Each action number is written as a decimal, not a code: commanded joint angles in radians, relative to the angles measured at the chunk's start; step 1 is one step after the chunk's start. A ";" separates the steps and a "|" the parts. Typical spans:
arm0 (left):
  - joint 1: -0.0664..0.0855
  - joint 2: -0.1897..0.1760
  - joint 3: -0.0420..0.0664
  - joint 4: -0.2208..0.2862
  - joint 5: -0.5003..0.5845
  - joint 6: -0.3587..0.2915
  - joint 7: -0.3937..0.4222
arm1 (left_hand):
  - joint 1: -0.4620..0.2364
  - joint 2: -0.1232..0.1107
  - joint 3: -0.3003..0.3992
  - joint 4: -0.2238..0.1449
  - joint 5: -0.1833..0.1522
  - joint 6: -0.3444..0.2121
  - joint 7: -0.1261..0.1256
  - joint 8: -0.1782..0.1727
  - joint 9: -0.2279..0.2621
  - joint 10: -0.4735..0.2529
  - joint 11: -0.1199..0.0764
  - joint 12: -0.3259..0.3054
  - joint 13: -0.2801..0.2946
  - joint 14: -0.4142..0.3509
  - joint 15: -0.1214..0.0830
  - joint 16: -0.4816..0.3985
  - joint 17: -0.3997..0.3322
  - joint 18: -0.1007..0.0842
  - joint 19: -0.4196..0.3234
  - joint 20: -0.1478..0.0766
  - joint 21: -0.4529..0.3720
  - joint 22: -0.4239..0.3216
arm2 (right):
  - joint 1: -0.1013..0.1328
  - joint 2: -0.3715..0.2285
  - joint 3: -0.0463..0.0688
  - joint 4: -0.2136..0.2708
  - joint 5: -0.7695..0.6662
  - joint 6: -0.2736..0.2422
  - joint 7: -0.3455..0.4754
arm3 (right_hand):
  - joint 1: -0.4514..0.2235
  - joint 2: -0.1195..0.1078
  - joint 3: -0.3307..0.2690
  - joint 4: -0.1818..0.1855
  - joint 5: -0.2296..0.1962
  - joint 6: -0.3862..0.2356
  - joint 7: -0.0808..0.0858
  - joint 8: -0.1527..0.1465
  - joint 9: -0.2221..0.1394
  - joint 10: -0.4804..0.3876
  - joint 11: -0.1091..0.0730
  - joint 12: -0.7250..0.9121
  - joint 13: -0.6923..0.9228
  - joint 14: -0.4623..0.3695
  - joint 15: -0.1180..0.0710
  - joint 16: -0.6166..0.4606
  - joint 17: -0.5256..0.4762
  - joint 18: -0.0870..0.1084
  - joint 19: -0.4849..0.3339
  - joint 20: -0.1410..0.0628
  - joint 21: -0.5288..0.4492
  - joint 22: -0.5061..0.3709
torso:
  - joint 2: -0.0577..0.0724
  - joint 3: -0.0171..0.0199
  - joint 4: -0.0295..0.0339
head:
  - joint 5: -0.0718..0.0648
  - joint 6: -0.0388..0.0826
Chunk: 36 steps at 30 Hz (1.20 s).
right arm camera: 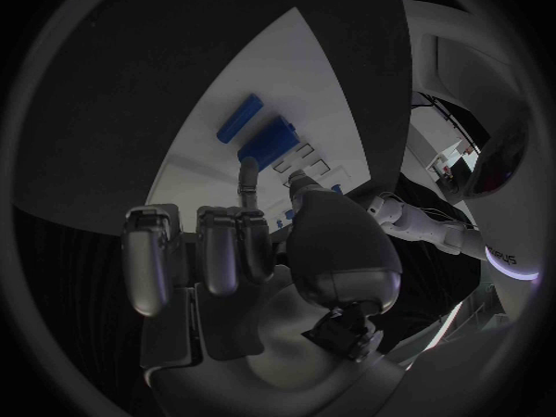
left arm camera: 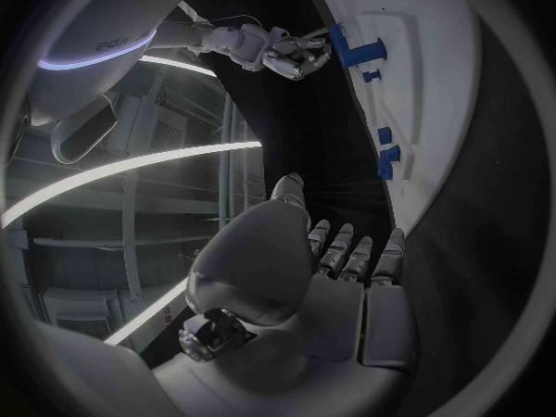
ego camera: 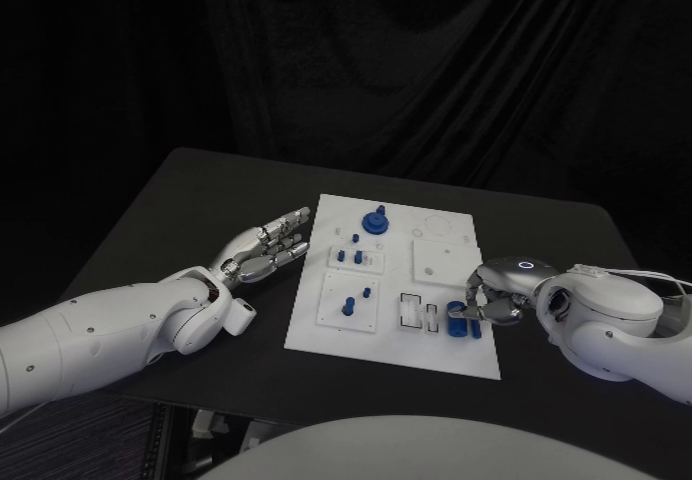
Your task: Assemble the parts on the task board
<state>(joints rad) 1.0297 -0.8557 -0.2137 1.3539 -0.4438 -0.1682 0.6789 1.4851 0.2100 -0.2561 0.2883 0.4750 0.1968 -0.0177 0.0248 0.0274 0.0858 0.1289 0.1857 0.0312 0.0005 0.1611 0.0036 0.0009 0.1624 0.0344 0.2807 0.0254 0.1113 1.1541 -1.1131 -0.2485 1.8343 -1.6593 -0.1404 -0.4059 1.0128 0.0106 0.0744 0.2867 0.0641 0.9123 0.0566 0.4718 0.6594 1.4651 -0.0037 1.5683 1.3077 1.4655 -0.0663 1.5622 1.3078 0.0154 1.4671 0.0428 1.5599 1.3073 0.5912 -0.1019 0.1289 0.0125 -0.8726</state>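
Observation:
The white task board [ego camera: 389, 285] lies in the middle of the black table [ego camera: 173, 210]. A blue round knob [ego camera: 376, 220] stands at its far end, and small blue pegs [ego camera: 348, 257] stand on its left half. Two longer blue parts [ego camera: 459, 320] sit near its front right corner. My right hand [ego camera: 490, 300] hangs over that corner with curled fingers. In the right wrist view its thumb and one finger [right arm camera: 246, 171] reach out just short of the two blue parts [right arm camera: 269, 137], with nothing between them. My left hand [ego camera: 267, 248] hangs open above the table left of the board.
In the left wrist view the board [left arm camera: 440, 83] runs past my left hand's fingers [left arm camera: 347, 250], and my right hand [left arm camera: 278, 51] is beside a blue part [left arm camera: 351, 46] at the far end. Bare table surrounds the board; a dark curtain hangs behind.

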 commanded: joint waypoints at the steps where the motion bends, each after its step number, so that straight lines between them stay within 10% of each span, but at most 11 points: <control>1: -0.003 -0.001 0.001 0.001 0.005 0.015 0.086 | 0.002 0.010 0.005 -0.004 0.002 0.007 0.002 0.005 0.001 0.001 0.009 0.002 0.001 0.000 0.006 -0.004 -0.001 0.016 -0.003 0.004 -0.004 0.001 | -0.007 0.003 0.000 -0.006 -0.001 -0.043 -0.041 | 0.005 0.000 -0.002 -0.004 0.021 -0.024 0.003 0.004 0.013 0.106 -0.007 0.003 0.263 0.098 -0.007 -0.007 0.229 -0.009 0.093 -0.006 -0.010 0.255 | -0.001 -0.0005 0.0009 | -0.001 0.000; 36: -0.008 0.001 0.001 -0.003 0.005 0.025 0.081 | 0.002 0.013 0.006 -0.003 0.003 0.008 0.004 0.004 0.001 0.001 0.013 0.003 0.001 0.004 0.012 -0.002 0.000 0.016 -0.002 0.007 -0.003 0.004 | -0.025 0.034 0.000 -0.034 -0.040 -0.015 -0.080 | 0.000 -0.006 -0.004 0.000 0.044 -0.020 0.003 0.006 0.023 0.106 -0.007 0.003 0.263 0.095 -0.006 -0.014 0.214 -0.006 0.089 -0.005 -0.018 0.252 | -0.001 -0.0005 0.0030 | -0.004 0.000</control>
<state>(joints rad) 1.0234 -0.8567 -0.2137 1.3489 -0.4438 -0.1542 0.6789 1.4892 0.2139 -0.2532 0.2854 0.4750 0.2003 -0.0142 0.0248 0.0273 0.0854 0.1359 0.1857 0.0311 0.0041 0.1646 0.0036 0.0016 0.1624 0.0344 0.2807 0.0254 0.1136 1.1333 -1.0787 -0.2484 1.8015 -1.6893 -0.1620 -0.4620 1.0129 0.0106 0.0745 0.2867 0.1039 0.8891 0.0636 0.4717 0.6817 1.4650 -0.0036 1.5682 1.3074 1.4654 -0.0662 1.5523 1.3076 0.0156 1.4670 0.0429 1.5448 1.3073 0.5898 -0.1027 0.1299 0.0089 -0.8726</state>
